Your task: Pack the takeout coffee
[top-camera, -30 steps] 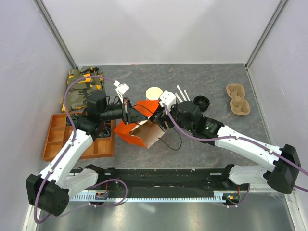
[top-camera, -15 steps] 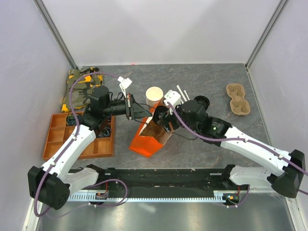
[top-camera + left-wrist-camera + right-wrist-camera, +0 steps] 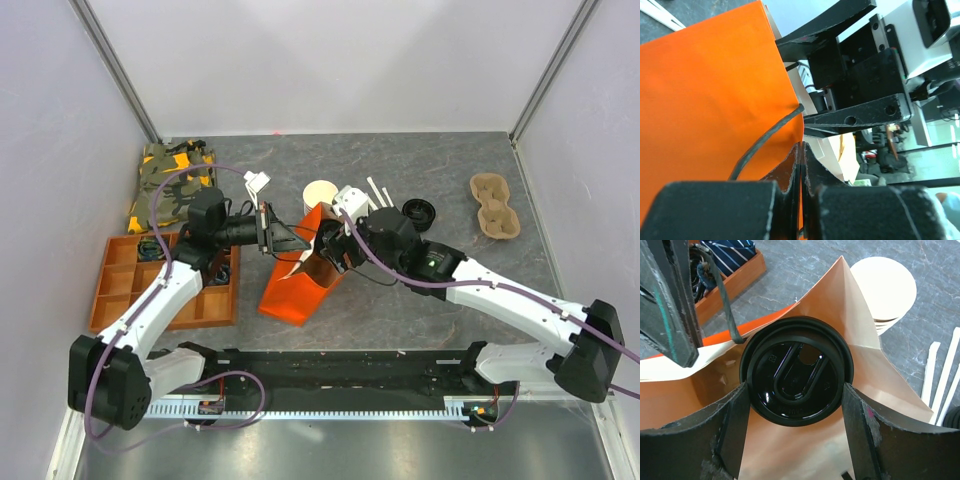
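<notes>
risk gathers at the bag mouth: the right claw (image 3: 796,407) grips the takeout coffee (image 3: 796,372) by its sides, lid up, just inside the open top of the orange bag (image 3: 288,290). the bag leans on the counter (image 3: 420,170) with the left claw (image 3: 801,165) pinched shut on its rim. if the thin paper slips from that pinch, the mouth could fold in, and the cup could catch an edge, land crooked and spill.
</notes>
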